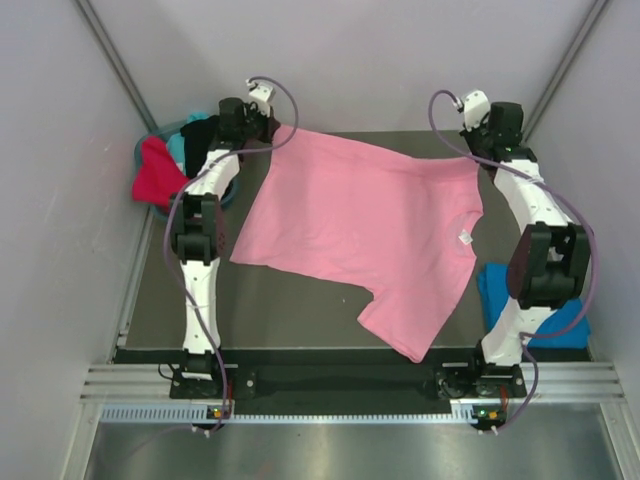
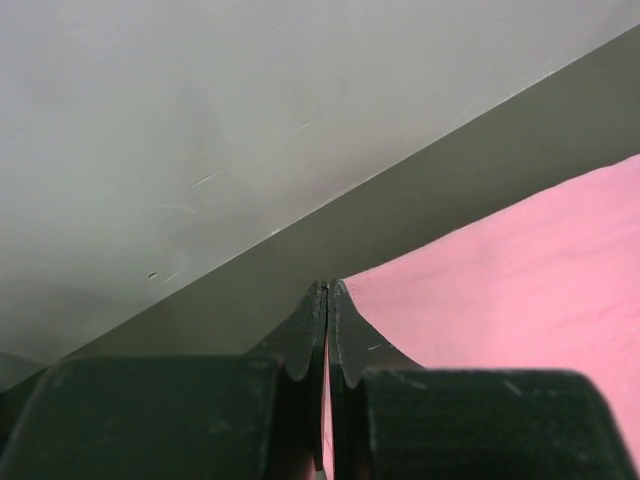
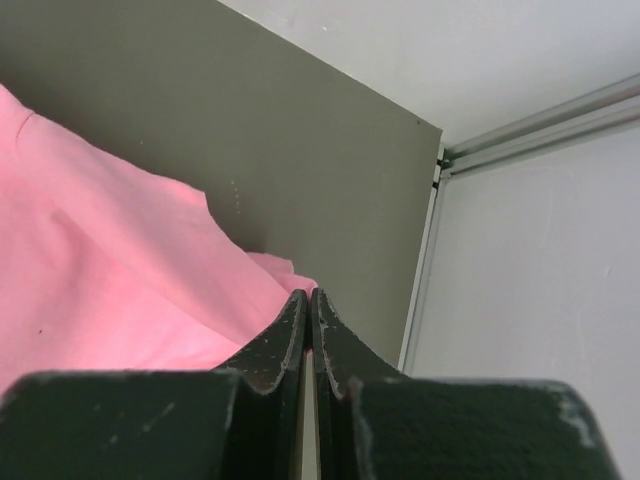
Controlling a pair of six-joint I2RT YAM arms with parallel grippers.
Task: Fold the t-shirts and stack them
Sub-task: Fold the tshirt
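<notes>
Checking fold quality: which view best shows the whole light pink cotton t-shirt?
Top external: the light pink cotton t-shirt shows whole, spread over the dark table. Each wrist view catches only one corner of its cloth.

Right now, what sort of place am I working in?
Most likely an enclosed lab robot cell, not a home. It has plain white panel walls on aluminium framing, and a dark bench top with a pink t-shirt spread across it.
</notes>
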